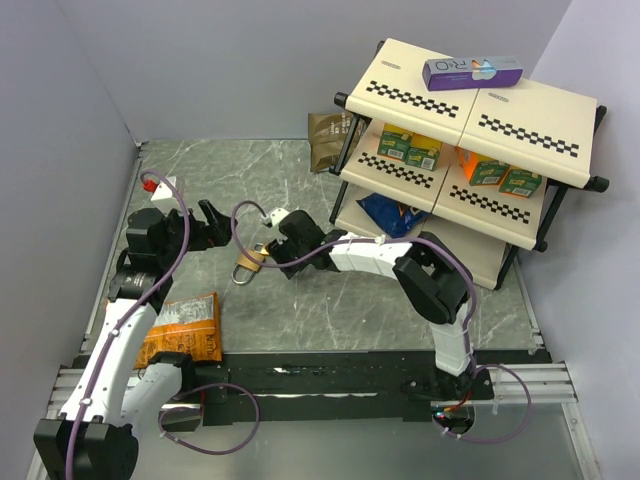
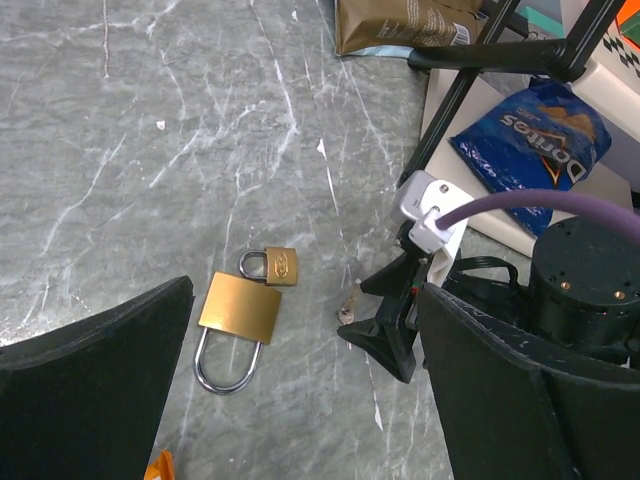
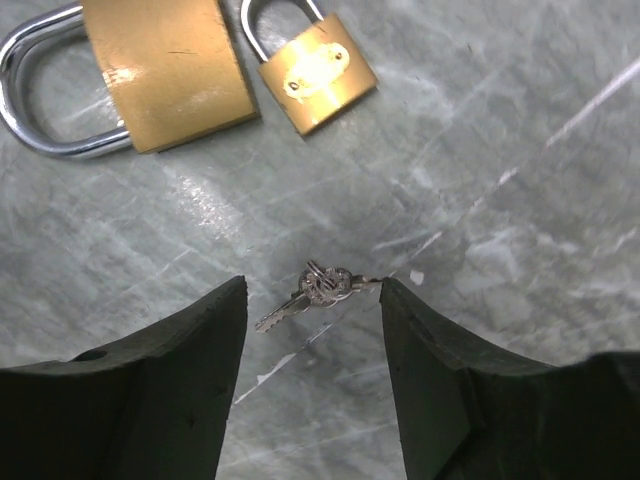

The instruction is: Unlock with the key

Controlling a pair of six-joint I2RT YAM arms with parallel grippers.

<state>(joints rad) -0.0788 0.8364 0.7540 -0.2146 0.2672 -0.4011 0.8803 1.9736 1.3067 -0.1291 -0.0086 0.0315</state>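
Observation:
The tiny silvery key [image 3: 312, 287] with its wire ring lies flat on the grey marble table, between my right gripper's fingertips; it also shows in the left wrist view [image 2: 347, 311]. My right gripper [image 3: 313, 290] is open, its tips low over the key. A large brass padlock [image 3: 165, 72] and a small brass padlock [image 3: 316, 72] lie side by side just beyond; both show in the left wrist view, the large one [image 2: 239, 309] and the small one [image 2: 279, 267]. They appear in the top view [image 1: 247, 265]. My left gripper [image 1: 212, 226] is open and empty, left of the padlocks.
A three-tier checkered shelf [image 1: 470, 130] with boxes and a blue chip bag [image 2: 528, 135] stands at the right. A brown pouch [image 1: 325, 135] lies behind. An orange snack bag [image 1: 185, 328] lies by the left arm. Purple cables trail near both arms.

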